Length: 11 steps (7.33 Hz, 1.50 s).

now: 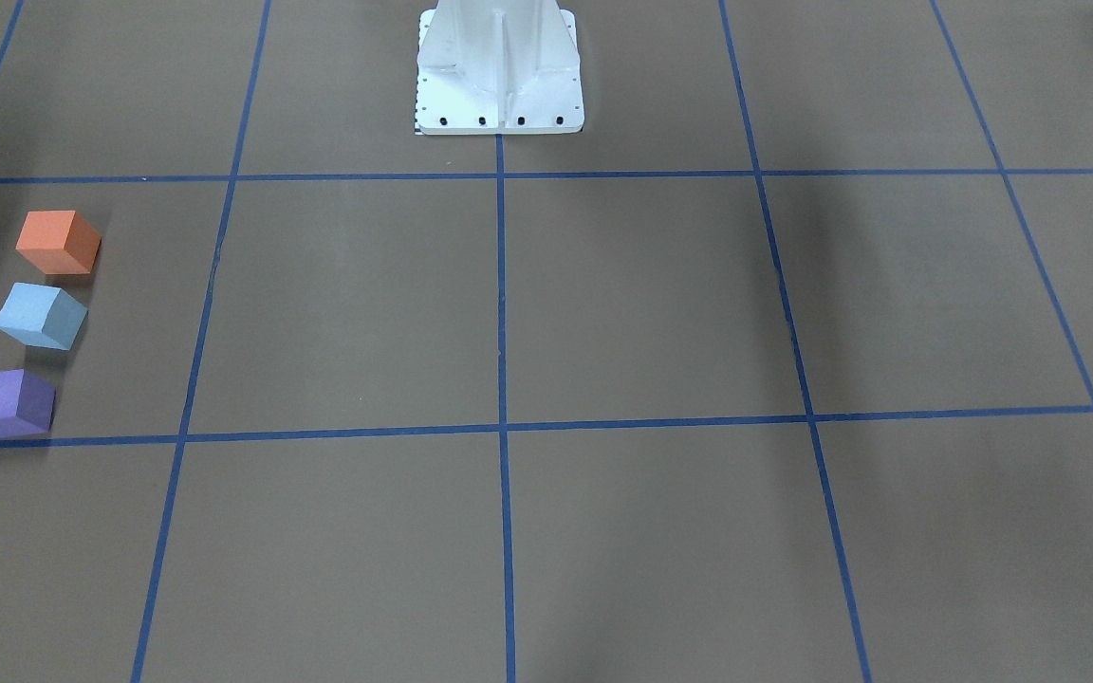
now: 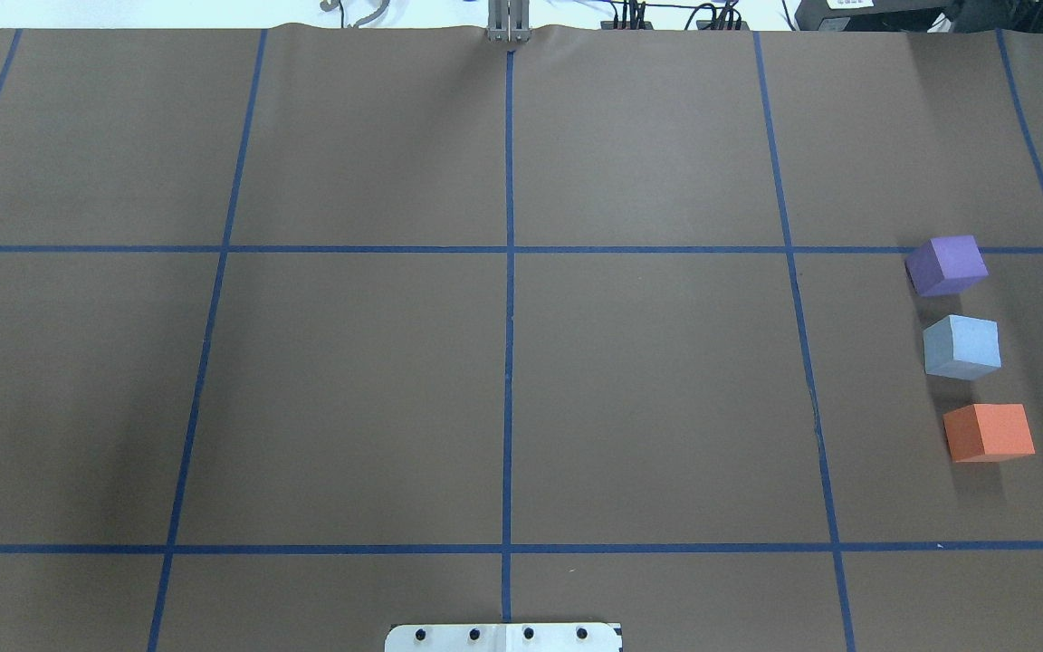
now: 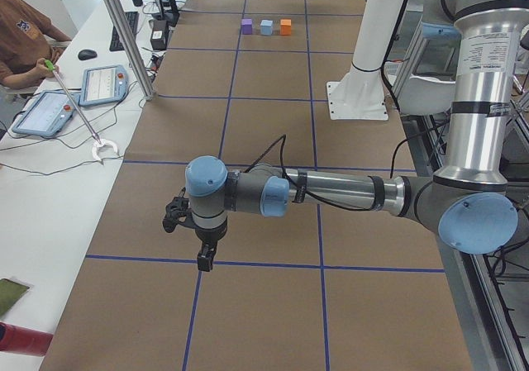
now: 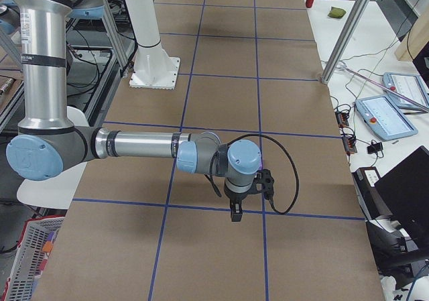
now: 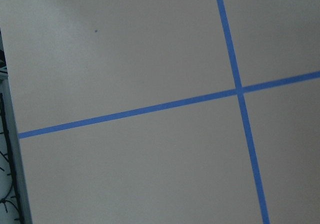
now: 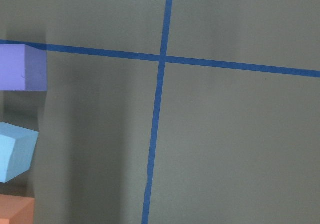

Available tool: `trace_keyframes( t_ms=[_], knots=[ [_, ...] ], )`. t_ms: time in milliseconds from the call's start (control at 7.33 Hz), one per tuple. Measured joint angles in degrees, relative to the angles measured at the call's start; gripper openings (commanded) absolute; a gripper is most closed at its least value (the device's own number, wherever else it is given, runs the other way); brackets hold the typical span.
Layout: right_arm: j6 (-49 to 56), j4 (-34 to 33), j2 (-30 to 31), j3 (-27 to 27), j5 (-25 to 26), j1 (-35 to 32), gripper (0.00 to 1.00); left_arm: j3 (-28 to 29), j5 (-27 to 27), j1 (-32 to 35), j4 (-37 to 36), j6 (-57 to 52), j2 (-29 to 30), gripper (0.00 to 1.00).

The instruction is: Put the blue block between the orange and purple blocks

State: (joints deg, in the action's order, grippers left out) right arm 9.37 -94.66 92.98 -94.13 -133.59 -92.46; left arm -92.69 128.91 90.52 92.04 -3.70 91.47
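Overhead we see the blue block (image 2: pixel 961 346) between orange block (image 2: pixel 988 432) and purple block (image 2: pixel 945 264). Only side views show left gripper (image 3: pixel 203 260) and right gripper (image 4: pixel 235 214), and we cannot tell their spread.

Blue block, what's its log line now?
blue block: between orange block and purple block, touching neither | left claw, right claw: off the blocks, state unclear | task: looks done

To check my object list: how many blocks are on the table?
3, in one row on the table, on the robot's right, apart from each other: orange block nearest the robot, blue block in the middle, purple block farthest. No other seems hidden.
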Motion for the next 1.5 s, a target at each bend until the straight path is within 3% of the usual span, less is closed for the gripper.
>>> trace_keyframes(
  t_ms=[1500],
  knots=[
    [-0.14, 0.44, 0.62, -1.61, -0.44, 0.0, 1.0, 0.32, -0.17, -0.26, 0.07, 0.28, -1.21, 1.0]
  ],
)
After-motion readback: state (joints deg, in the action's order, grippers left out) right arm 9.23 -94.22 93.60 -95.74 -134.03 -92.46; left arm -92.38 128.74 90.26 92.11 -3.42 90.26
